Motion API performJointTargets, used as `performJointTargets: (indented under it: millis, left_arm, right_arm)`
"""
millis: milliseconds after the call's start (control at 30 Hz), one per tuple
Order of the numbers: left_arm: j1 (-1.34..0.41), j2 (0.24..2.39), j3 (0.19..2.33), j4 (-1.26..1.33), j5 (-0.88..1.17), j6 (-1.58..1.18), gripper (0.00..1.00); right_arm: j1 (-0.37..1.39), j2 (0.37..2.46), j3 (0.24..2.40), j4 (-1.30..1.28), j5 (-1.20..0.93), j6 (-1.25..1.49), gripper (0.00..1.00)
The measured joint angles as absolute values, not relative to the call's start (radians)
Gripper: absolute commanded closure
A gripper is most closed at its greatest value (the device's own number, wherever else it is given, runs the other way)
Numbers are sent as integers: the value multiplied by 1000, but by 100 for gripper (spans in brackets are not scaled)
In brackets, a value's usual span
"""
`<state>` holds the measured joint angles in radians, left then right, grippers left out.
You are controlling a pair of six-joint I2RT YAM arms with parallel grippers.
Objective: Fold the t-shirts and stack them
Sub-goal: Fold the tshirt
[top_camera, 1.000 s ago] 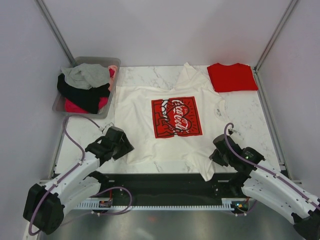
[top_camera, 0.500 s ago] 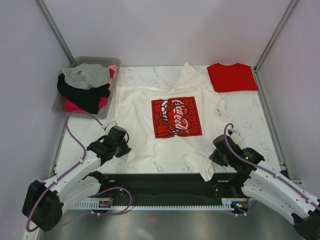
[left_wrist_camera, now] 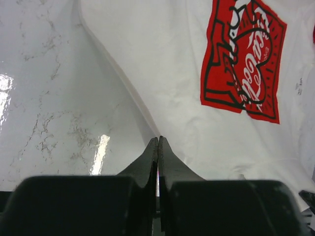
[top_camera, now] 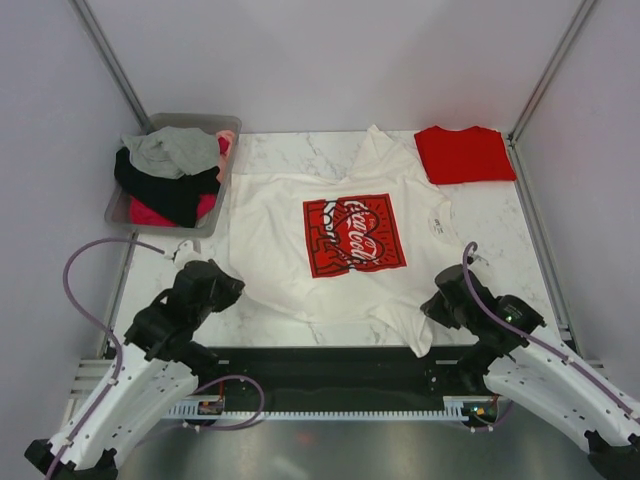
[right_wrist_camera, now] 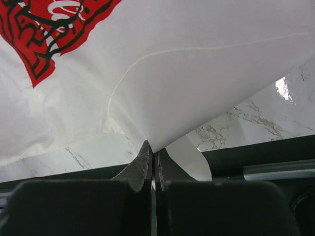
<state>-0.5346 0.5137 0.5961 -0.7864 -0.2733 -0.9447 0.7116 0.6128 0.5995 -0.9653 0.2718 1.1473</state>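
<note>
Top external: the cream-white t-shirt [top_camera: 280, 250] lies flat on the bench [top_camera: 495, 245]. Left tool [left_wrist_camera: 158, 140] and right tool [right_wrist_camera: 152, 148] each pinch its near edge tight. Folding starts now, I think; next both must lift together.

The right hand [right_wrist_camera: 152, 150] sits at the bottom centre, its two dark fingers [right_wrist_camera: 139, 169] pressed together with no gap between the tips. They pinch a point of the white t-shirt [right_wrist_camera: 206, 83], and the cloth spreads up and outward from that pinch to fill most of the view. A thin seam [right_wrist_camera: 147, 56] curves across it. Part of the red print [right_wrist_camera: 47, 29] with black and white lines shows at the upper left. A small flap of cloth [right_wrist_camera: 189, 157] hangs just right of the fingers, over the edge of the marble bench [right_wrist_camera: 251, 123]. Below that edge runs a dark strip with a metal rail [right_wrist_camera: 280, 171].
</note>
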Motion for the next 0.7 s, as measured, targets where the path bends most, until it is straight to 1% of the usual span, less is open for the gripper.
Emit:
performJointTargets:
  millis: [133, 267, 500, 700]
  left_arm:
    - [-535, 466, 656, -850, -319, -973, 98]
    - [-535, 500, 704, -902, -370, -979, 98]
    - [-522, 653, 834, -905, -442, -966, 98]
    - [-397, 829, 916, -804, -415, -900, 98]
  right_arm:
    - [712, 660, 694, -981, 290, 1134, 100]
    - [712, 748, 810, -993, 331, 1100, 100]
    - [707, 992, 983, -993, 422, 1007, 100]
    - [607, 1169, 1098, -973, 440, 888, 100]
